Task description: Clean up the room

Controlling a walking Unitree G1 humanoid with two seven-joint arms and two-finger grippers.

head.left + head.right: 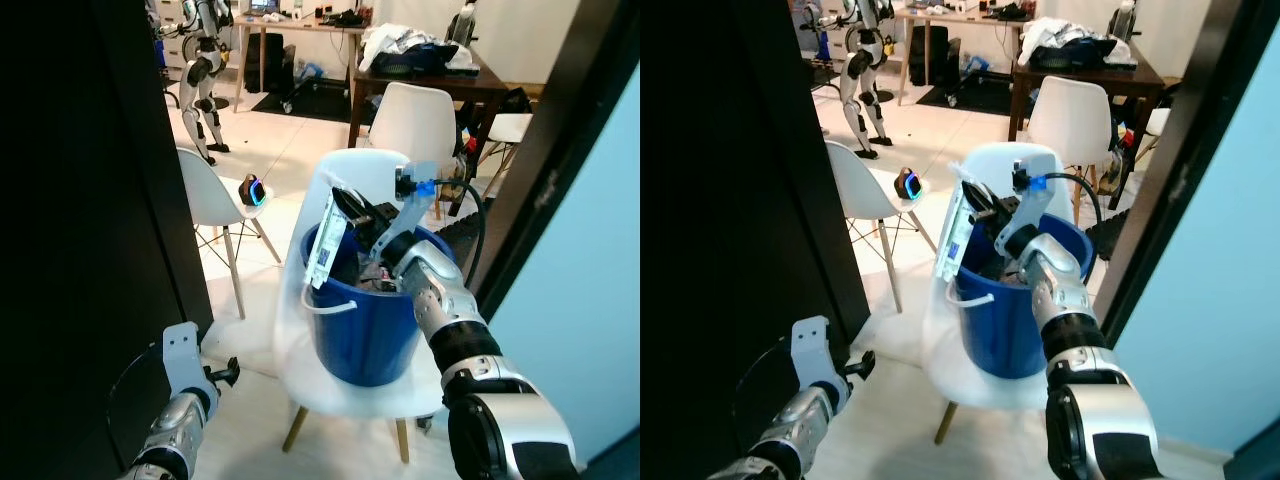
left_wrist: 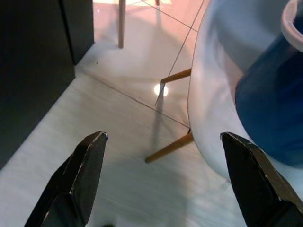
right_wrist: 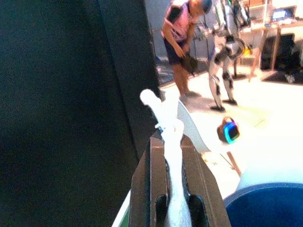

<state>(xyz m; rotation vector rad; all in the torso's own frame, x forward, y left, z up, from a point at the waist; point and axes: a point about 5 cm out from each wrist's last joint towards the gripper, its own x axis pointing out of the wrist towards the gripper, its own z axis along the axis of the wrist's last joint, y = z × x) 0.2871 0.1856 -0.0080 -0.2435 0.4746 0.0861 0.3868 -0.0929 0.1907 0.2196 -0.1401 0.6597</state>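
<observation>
One white moulded plastic chair with wooden legs (image 1: 352,392) carries one round blue plastic bucket with a white handle (image 1: 365,335) on its seat, probably raised there so I can drop rubbish in without bending. My right gripper (image 1: 352,213) has its fingers clamped on one flat white printed packet (image 1: 327,243), held upright at the bucket's left rim, likely for release inside. My left gripper (image 2: 163,182) hangs idle low beside the chair, fingers wide apart, holding nothing.
</observation>
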